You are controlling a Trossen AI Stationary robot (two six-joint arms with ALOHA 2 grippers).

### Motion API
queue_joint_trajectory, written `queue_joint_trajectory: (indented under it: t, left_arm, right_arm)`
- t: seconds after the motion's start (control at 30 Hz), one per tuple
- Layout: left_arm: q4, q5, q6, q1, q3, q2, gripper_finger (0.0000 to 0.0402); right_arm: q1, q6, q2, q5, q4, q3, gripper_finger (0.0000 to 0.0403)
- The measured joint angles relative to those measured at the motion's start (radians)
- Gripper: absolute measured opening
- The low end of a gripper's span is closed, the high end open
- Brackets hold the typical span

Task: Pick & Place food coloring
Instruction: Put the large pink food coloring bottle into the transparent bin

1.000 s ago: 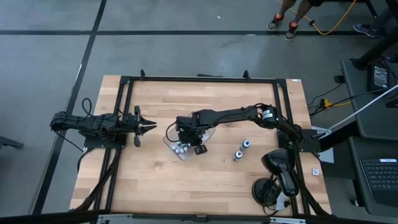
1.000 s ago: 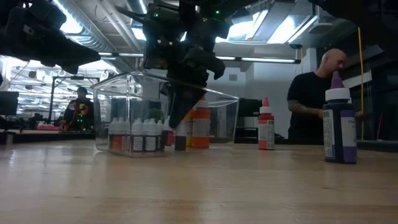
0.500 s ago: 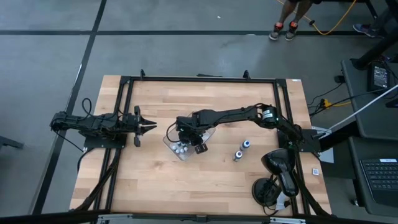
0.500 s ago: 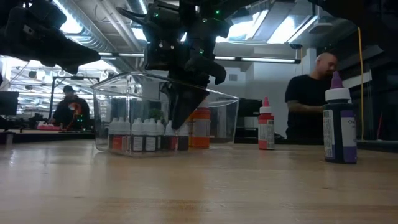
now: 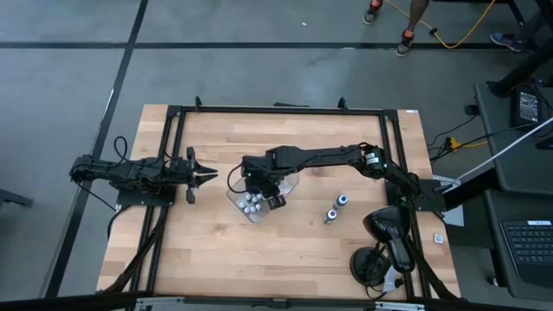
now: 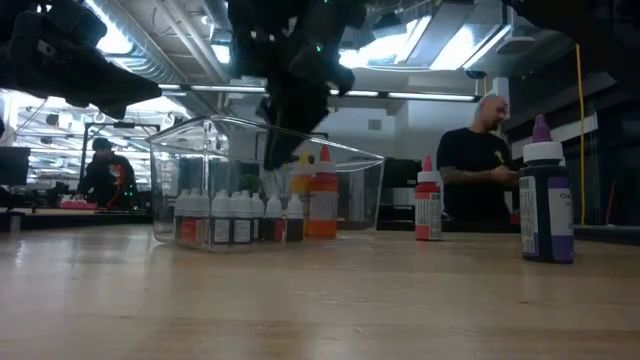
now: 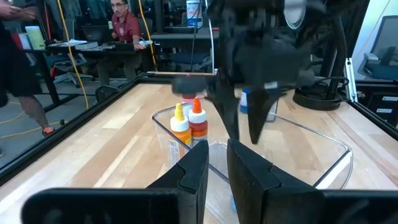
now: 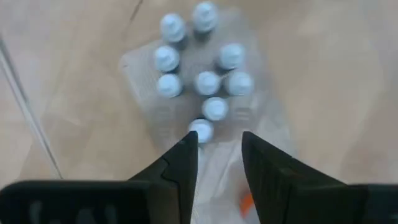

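The food coloring is a cluster of tiny white-capped bottles (image 8: 206, 82) standing in a clear plastic tray (image 5: 294, 183) at mid-table. They show as a row (image 6: 232, 215) behind the tray wall (image 6: 200, 160). Two taller orange and yellow bottles (image 7: 198, 118) stand in the same tray. My right gripper (image 8: 219, 146) hangs above the tray, pointing steeply down, open, with nothing between its fingers. Its tips (image 6: 280, 150) are about level with the tray's rim. My left gripper (image 5: 207, 175) waits shut and level at the table's left.
More bottles stand on the bare wood right of the tray: a red-capped one (image 6: 428, 200) and a larger purple one (image 6: 546, 195). A black frame (image 5: 276, 110) runs around the table. People are in the room beyond.
My right gripper has opened, let go of a tiny bottle inside the tray and risen straight up until its fingertips are about level with the rim. The bottle stays standing at the right end of the row.
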Motion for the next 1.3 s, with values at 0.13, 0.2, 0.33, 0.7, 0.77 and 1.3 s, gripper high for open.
queue_joint_trajectory:
  t: [0.13,0.2,0.33,0.7,0.77,1.3]
  left_arm:
    - [0.0,0.0,0.0,0.0,0.0,0.0,0.0055]
    - [0.0,0.0,0.0,0.0,0.0,0.0,0.0053]
    - [0.0,0.0,0.0,0.0,0.0,0.0,0.0052]
    - [0.0,0.0,0.0,0.0,0.0,0.0,0.0054]
    - [0.0,0.0,0.0,0.0,0.0,0.0,0.0052]
    - [0.0,0.0,0.0,0.0,0.0,0.0,0.0052]
  right_arm:
    - [-0.008,0.055,-0.001,0.034,-0.038,0.097,0.0135]
    - [-0.015,0.105,-0.004,0.034,-0.066,0.147,0.0152]
    - [-0.037,0.204,-0.006,0.068,-0.107,0.215,0.0213]
    - [-0.159,0.624,-0.069,0.194,-0.308,0.236,0.0318]
    - [-0.182,0.699,-0.084,0.23,-0.373,0.236,0.0318]
    - [-0.263,0.867,-0.232,0.213,-0.4,-0.041,0.0319]
